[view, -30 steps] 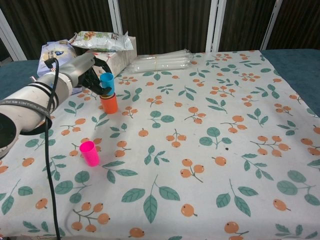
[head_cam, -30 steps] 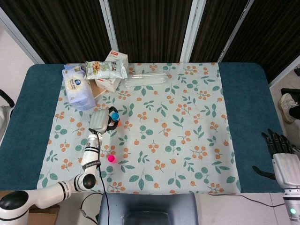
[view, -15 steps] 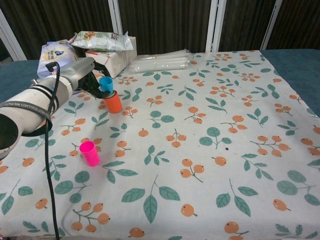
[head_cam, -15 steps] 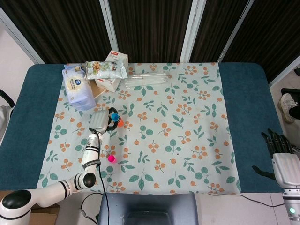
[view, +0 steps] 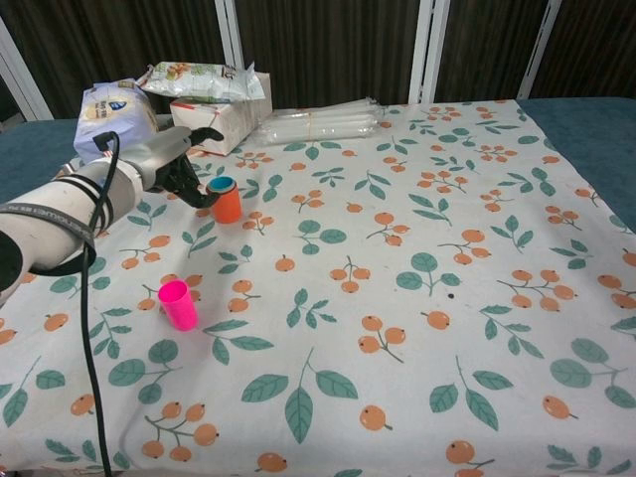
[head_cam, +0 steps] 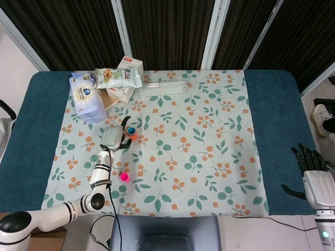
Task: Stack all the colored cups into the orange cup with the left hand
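The orange cup point(view: 228, 206) stands upright on the floral cloth, with the blue cup point(view: 223, 184) nested inside so that only its rim shows. From the head view, the orange cup point(head_cam: 133, 134) and blue cup point(head_cam: 131, 130) sit left of centre. My left hand point(view: 171, 159) is just left of this stack with its fingers spread and nothing in them; in the head view the left hand point(head_cam: 113, 137) lies beside the cups. A pink cup point(view: 178, 304) stands alone nearer the front edge, and the head view also shows this pink cup point(head_cam: 124, 177). My right hand point(head_cam: 313, 175) hangs off the table's right side, empty.
At the back left lie a blue-white packet point(view: 111, 107), a snack bag point(view: 204, 79) on a white box point(view: 224, 114), and a clear plastic pack point(view: 320, 121). A black cable point(view: 96, 298) runs along my left arm.
The blue cup has dropped down into the orange cup. My left hand has let go of it, opened, and come down slightly.
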Available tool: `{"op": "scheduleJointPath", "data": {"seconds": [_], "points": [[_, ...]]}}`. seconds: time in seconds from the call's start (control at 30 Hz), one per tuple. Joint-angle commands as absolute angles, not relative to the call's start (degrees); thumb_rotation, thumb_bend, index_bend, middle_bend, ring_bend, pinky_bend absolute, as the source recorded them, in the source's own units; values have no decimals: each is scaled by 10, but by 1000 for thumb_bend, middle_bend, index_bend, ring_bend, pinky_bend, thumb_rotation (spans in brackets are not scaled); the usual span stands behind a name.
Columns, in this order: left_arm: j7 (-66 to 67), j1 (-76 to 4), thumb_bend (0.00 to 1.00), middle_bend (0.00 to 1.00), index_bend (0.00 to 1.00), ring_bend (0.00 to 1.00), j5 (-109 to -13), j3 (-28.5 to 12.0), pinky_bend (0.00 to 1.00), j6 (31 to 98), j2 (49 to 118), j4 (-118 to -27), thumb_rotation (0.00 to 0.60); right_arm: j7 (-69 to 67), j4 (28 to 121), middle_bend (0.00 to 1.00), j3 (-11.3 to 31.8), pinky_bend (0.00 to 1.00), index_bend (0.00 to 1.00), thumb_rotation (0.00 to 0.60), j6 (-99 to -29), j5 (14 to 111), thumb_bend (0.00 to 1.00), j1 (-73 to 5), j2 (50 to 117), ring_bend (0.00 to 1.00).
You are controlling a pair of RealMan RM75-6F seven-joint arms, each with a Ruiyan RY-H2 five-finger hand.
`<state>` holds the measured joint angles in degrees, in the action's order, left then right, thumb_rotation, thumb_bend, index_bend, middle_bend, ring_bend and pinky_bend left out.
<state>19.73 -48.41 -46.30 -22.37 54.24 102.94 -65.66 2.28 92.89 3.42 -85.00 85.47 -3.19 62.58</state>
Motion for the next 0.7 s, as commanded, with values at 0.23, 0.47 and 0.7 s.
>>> {"op": "scheduleJointPath", "data": {"seconds": [0.23,0.47,0.7], "points": [[162,-413,349,1000,5,1000,-565,-162,1000,607,931,-847,600,13,929,0,33,0,0,600,-851,859,174,-31,621,0],[124,-324,344,1000,79,1000,-650,-63,1000,640,802,-1044,600,15,932,0,24,0,0,600,-847,872,174,-33,623,0],[115,-272,344,1000,100,1000,-709,0,1000,679,795,-1056,600,8,933,0,16,0,0,600,-851,891,175,-32,621,0]]}}
